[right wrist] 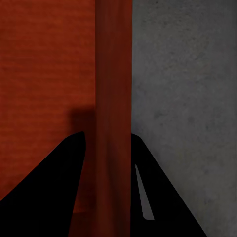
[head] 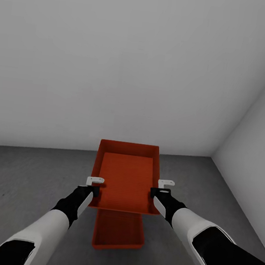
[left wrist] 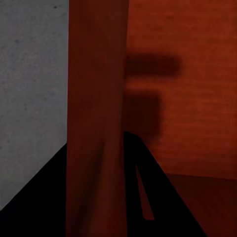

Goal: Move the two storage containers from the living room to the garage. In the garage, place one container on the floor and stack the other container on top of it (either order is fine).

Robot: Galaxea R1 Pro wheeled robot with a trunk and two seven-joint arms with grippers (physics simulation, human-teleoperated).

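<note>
One orange-red storage container [head: 126, 177] hangs level in front of me, held by both arms. My left gripper [head: 93, 188] is shut on its left side wall [left wrist: 96, 123], and my right gripper [head: 161, 191] is shut on its right side wall [right wrist: 113, 98]. In each wrist view the thin wall runs between the two dark fingers [left wrist: 163, 197] [right wrist: 54, 187]. The second storage container [head: 118, 230] rests on the dark grey concrete floor [head: 27, 177] directly beneath the held one, and its far end is hidden by it. Both containers hold nothing.
This is a corner of the garage. A plain white-grey wall [head: 116, 64] stands straight ahead and a second wall [head: 259, 144] closes off the right. Mottled concrete floor [right wrist: 187, 98] spreads to both sides of the containers.
</note>
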